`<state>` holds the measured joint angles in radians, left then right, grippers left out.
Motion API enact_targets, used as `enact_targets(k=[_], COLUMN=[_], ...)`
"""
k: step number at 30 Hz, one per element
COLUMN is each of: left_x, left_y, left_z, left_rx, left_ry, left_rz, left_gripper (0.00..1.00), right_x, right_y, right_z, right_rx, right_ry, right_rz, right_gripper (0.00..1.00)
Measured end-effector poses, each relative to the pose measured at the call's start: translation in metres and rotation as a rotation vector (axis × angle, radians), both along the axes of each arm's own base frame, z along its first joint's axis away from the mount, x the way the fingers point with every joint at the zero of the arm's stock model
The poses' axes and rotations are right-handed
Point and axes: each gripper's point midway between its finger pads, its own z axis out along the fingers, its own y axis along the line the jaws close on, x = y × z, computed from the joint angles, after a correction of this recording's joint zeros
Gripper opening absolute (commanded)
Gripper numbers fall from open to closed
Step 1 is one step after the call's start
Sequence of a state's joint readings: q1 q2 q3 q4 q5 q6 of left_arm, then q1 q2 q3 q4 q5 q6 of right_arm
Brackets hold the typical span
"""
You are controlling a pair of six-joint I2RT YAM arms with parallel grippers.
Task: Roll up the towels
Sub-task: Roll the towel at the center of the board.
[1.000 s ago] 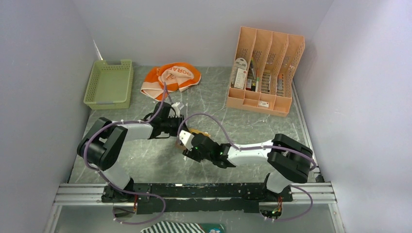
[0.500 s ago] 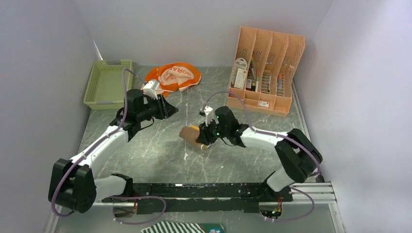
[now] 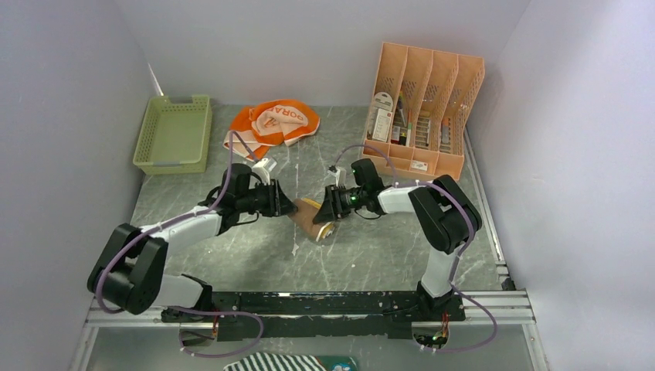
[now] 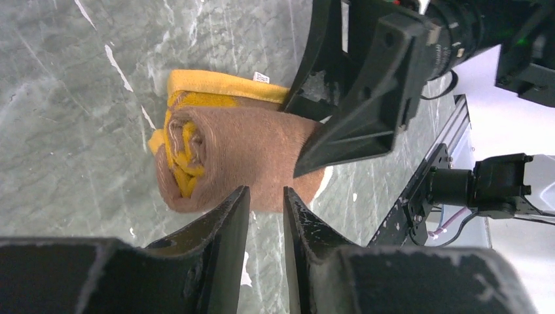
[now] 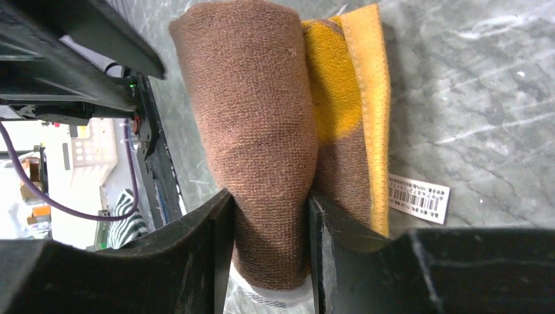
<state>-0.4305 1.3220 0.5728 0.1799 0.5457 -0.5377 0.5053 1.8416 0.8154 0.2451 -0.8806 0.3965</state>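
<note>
- Grey marbled tabletop [image 3: 371, 247] is filling the overhead view between pale walls. You are seeing the yellow-tan towel [image 3: 311, 219] lying rolled near its middle, with the left gripper [image 3: 287, 207] and right gripper [image 3: 327, 209] closing in from either side
- Further back, the orange towel [image 3: 274, 122] is lying crumpled and unrolled, well apart from both arms, so you are probably only partway through
- Through the left wrist, the left gripper [image 4: 265, 196] is showing a narrow gap with nothing in it, its tips sitting just at the roll's edge [image 4: 242, 157]
- Through the right wrist, the right gripper [image 5: 269, 216] is pinching the brown body of the roll [image 5: 262, 118], while the yellow hem and a barcode tag [image 5: 419, 196] are lying loose beside it
- You are risking an unwound roll if the pinch lets go while that hem is hanging free, or if the left tips nudge it sideways. With the fingers crowding this closely, you are also risking a knock between them
- Overhead again, the green basket [image 3: 171, 165] is showing nothing inside, and the peach organizer [image 3: 456, 85] is holding small cards and packets too small to identify
</note>
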Motion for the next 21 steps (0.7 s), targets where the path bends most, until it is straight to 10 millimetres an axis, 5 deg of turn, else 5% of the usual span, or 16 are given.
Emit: enact_targets(k=[10,17,21], left_x=[0.011,0.021,0.026], left_y=[-0.012,-0.018,-0.022], left_z=[-0.044,-0.046,-0.046], left_rx=[0.021,0.013,0.012], left_ry=[0.077,0.067,0.066], left_rz=[-0.011,-0.012,-0.015], left_gripper=[0.35,0.35,0.35], right_x=[0.007,0.019,0.010], right_y=[-0.004,0.001,0.016], right_z=[0.014,0.091,0.103], right_rx=[-0.068,-0.160,-0.239], right_ry=[-0.093,-0.557,-0.735], right_rz=[-0.012,-0.069,-0.059], right_gripper=[0.67,0.87,0.87])
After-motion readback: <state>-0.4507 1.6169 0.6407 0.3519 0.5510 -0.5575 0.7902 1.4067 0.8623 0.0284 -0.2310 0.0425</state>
